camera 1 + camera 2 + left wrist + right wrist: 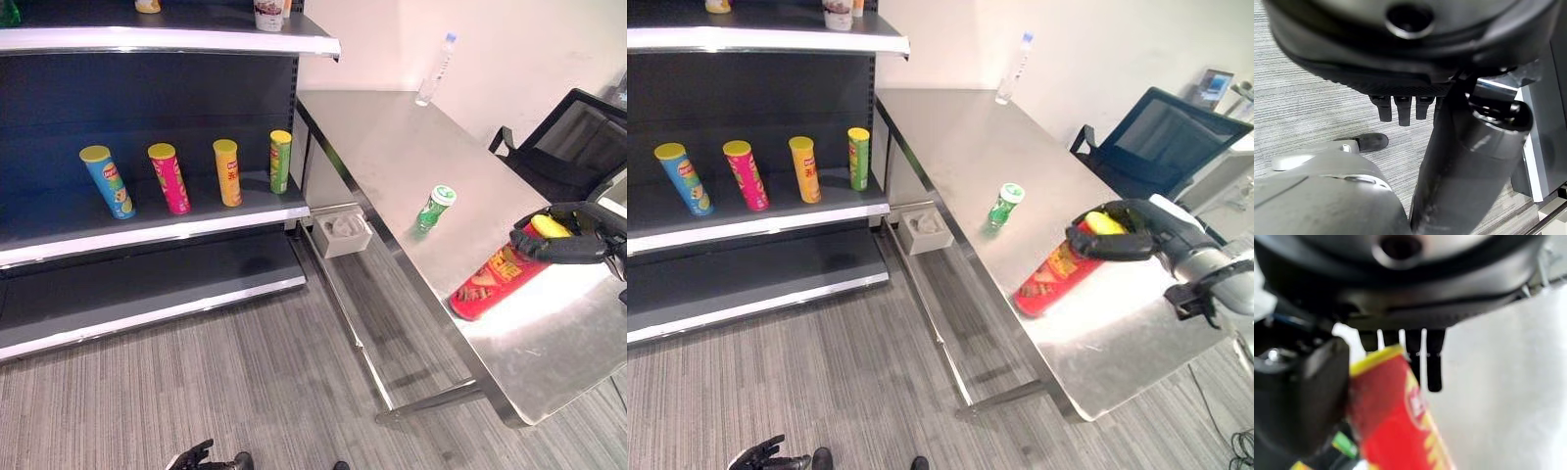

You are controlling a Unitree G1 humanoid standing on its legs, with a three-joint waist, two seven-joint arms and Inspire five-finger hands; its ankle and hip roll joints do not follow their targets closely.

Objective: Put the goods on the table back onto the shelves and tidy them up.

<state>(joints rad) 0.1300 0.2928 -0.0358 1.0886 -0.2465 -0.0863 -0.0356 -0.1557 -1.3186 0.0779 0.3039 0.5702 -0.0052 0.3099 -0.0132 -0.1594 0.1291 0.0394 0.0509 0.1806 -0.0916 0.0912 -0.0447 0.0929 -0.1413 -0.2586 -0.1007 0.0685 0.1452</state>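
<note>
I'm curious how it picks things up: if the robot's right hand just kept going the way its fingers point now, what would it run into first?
The right hand is already at the top end of the standing red chip can, thumb and fingers either side. Going on, it would probably meet that can first.

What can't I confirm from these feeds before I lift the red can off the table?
- Right hand on the red can: fingers reach past its yellow-lidded end; contact is blurred in the right wrist view, so grip unconfirmed.
- Goods on the top shelf: cut off by the eye views' upper edge.
- Left hand: low near the floor, mostly cut off by the bottom edge.
- White tray contents: too small.
</note>
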